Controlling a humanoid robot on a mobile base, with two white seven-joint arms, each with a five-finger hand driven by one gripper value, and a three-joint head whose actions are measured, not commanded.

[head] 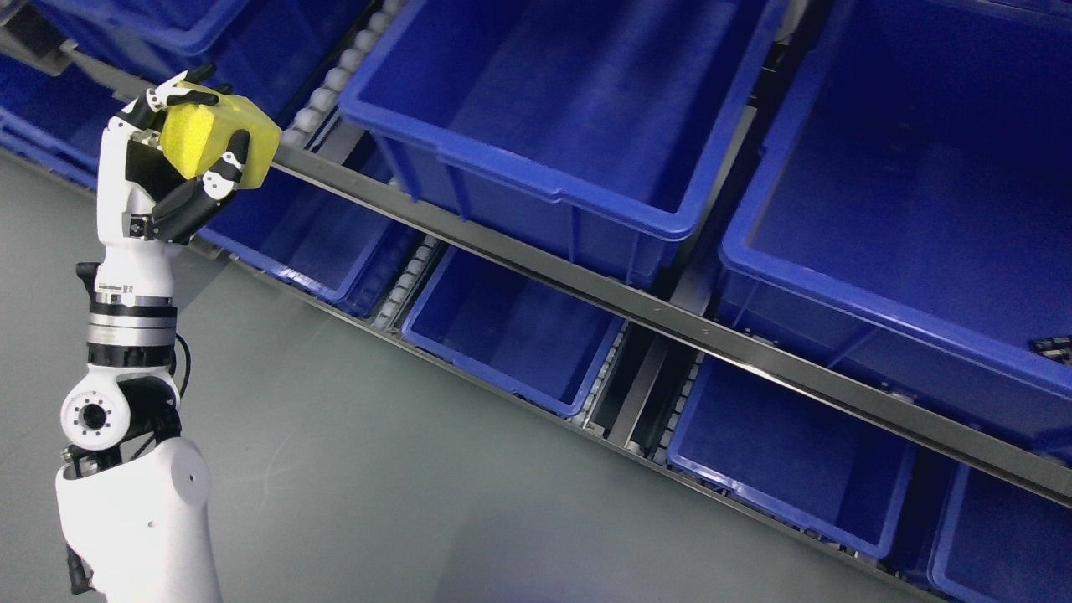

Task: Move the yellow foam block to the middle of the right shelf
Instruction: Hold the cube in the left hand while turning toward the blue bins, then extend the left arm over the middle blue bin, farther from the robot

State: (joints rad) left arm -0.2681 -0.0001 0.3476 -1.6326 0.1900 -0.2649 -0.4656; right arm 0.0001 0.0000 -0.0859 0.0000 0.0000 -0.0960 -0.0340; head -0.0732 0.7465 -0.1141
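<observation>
**Left hand holding one yellow block before tiered blue bins**

One robot arm (130, 335) is visible, rising from the lower left edge; it is the left arm, white with black joints. Its hand (172, 159) is raised at the upper left, fingers curled around one yellow block (218, 138). Two fingertips (180, 94) hook over the block's top edge, and one finger (230, 163) presses against its front face. The block is clear of every surface, held in front of the left end of the grey rail (586, 280), with its right corner overlapping the rail's line in the picture.

The rail runs diagonally from upper left to lower right and divides two tiers of the rack. Above it, two large bins show nearly in full: a middle bin (569, 109) and a right bin (904, 209), with parts of further bins at the upper left corner (167, 25). A small dark thing (1053, 347) lies at the right bin's far right edge; what it is cannot be told. Below the rail, five bins are seen: one at the far left edge, one just behind the hand (301, 243), one at centre (511, 335), one to its right (787, 452), and one cut by the lower right corner (1005, 544). White roller tracks (352, 50) show between bins. The grey floor (377, 486) fills the lower left.
</observation>
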